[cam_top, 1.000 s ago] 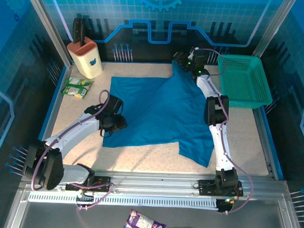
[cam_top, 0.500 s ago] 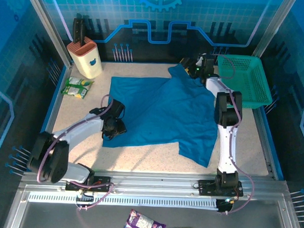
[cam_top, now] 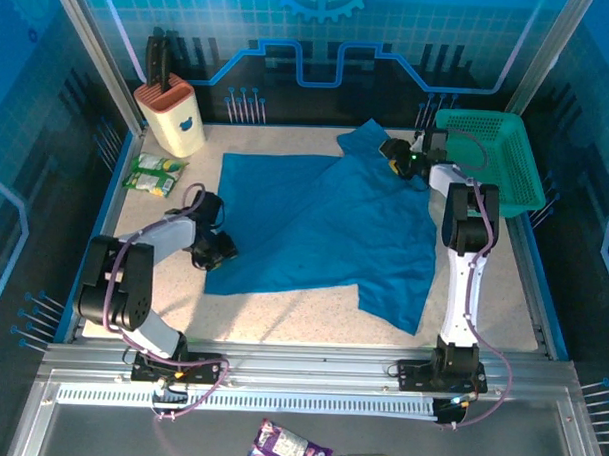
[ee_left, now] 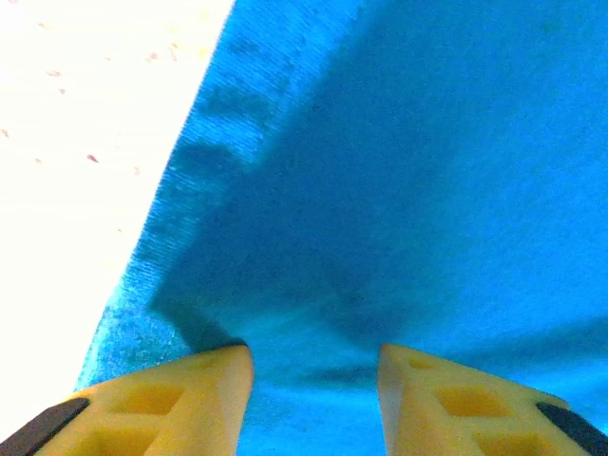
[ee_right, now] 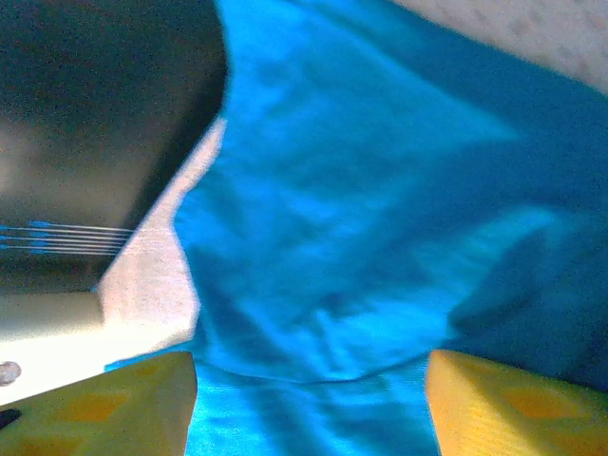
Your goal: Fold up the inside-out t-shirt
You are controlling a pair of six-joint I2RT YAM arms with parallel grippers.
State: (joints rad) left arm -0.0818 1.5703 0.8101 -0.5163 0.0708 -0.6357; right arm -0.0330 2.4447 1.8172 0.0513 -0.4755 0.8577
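Fabric of the t-shirt (cam_top: 324, 229) lay spread mid-frame on the counter (cam_top: 281, 317), right hand (cam_top: 391, 151) gaping wide at its upper right, left hand (cam_top: 215, 255) narrowly parted at its left edge, grip unclear.

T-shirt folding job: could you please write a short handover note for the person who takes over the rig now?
Left gripper: jaws partly apart at the t-shirt's left edge; I cannot tell whether it pinches cloth.
Right gripper: open, above the shirt's far right corner, beside the green basket.
T-shirt: spread mostly flat on the table, rumpled at the far right.
Done: no finished fold visible.
Left: smooth the shirt, then fold it.
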